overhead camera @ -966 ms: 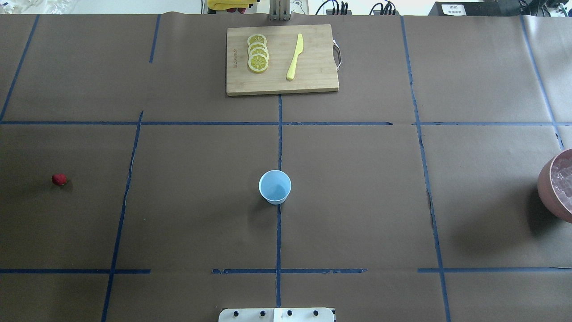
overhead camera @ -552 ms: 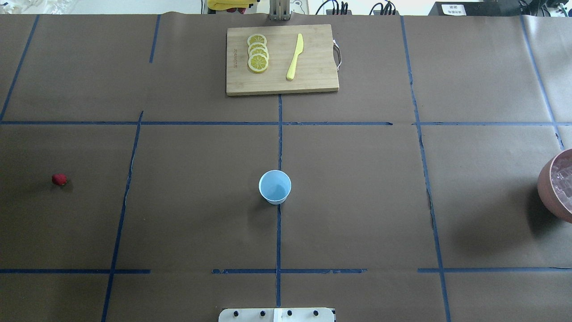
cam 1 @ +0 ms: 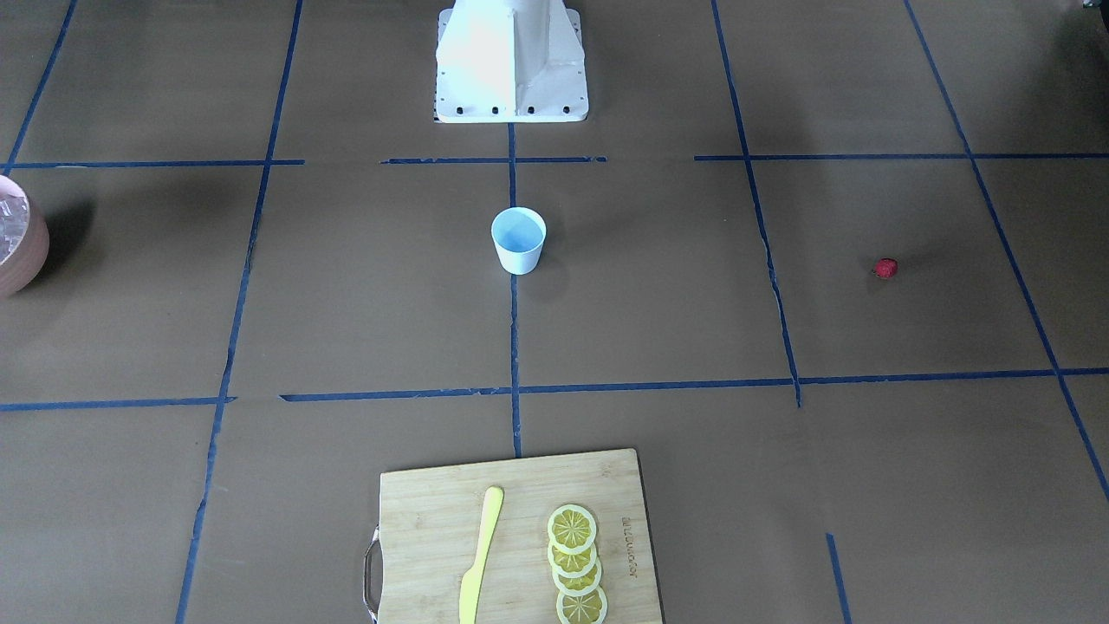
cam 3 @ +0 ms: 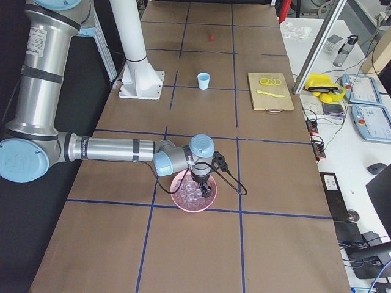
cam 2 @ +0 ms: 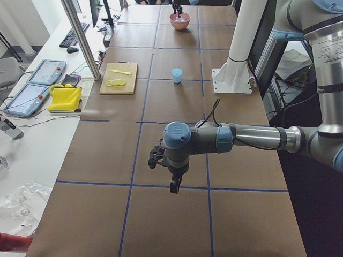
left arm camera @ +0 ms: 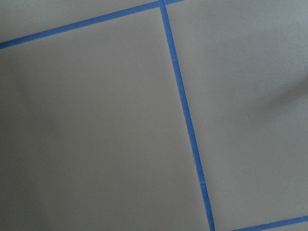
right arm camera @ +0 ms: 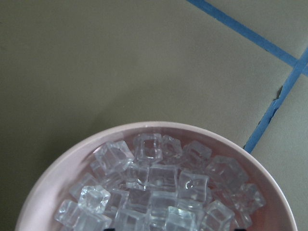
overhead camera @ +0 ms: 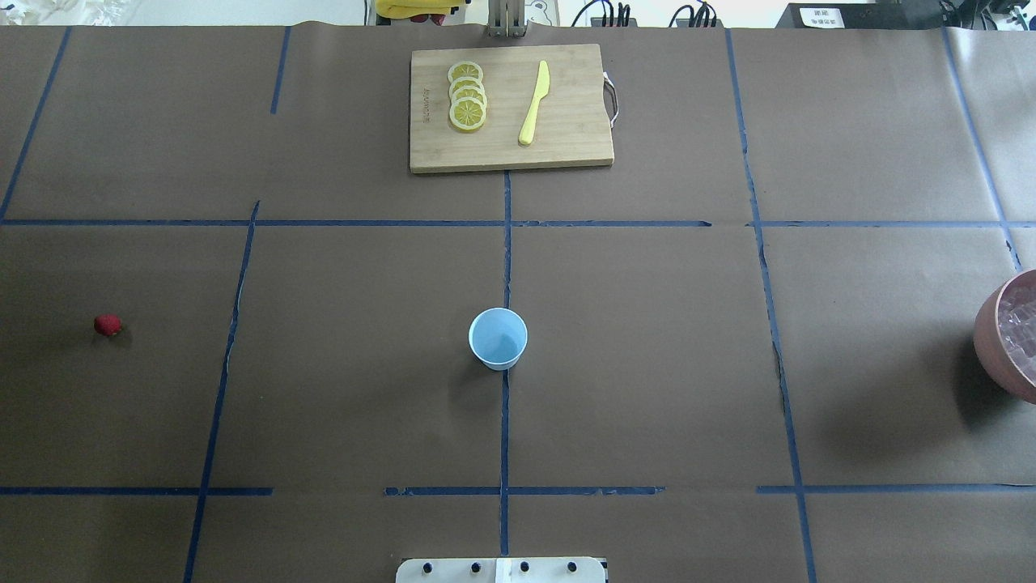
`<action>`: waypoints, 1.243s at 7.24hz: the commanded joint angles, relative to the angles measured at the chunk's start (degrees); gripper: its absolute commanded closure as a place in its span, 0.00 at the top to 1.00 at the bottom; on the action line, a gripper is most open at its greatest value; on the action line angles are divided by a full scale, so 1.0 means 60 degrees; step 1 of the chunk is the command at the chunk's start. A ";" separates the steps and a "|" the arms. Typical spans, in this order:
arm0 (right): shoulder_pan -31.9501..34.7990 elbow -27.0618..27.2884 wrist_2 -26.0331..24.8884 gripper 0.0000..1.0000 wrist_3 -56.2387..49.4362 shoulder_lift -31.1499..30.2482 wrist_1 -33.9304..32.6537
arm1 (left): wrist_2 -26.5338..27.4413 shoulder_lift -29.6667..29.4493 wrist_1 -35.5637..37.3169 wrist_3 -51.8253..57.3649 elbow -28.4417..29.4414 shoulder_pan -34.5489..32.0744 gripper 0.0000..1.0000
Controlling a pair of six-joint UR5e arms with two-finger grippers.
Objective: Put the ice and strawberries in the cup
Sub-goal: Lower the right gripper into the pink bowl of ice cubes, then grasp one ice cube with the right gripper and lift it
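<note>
The light blue cup (overhead camera: pixel 498 338) stands upright at the table's middle, its pale blue inside bare; it also shows in the front view (cam 1: pixel 518 240). The red strawberry (overhead camera: pixel 107 325) lies alone far to the left. The ice (right arm camera: pixel 159 187) fills the pinkish bowl (right arm camera: pixel 57 178) at the table's right edge (overhead camera: pixel 991 348). My right gripper (cam 3: pixel 204 186) hangs over the bowl's ice; I cannot tell if it is open. My left gripper (cam 2: pixel 174 187) points down above bare table, far from the cup; its state is unclear. The left wrist view shows only paper and tape.
A wooden cutting board (overhead camera: pixel 510 109) at the far middle carries several lemon slices (overhead camera: pixel 467 97) and a yellow knife (overhead camera: pixel 534 104). The robot's base plate (overhead camera: pixel 502 570) sits at the near edge. Blue tape lines cross the brown paper.
</note>
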 commanded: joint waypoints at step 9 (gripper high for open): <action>-0.0413 -0.0181 -0.0657 0.25 0.0406 -0.0086 -0.0129 | 0.0000 0.0000 0.0000 0.0000 0.0000 0.0000 1.00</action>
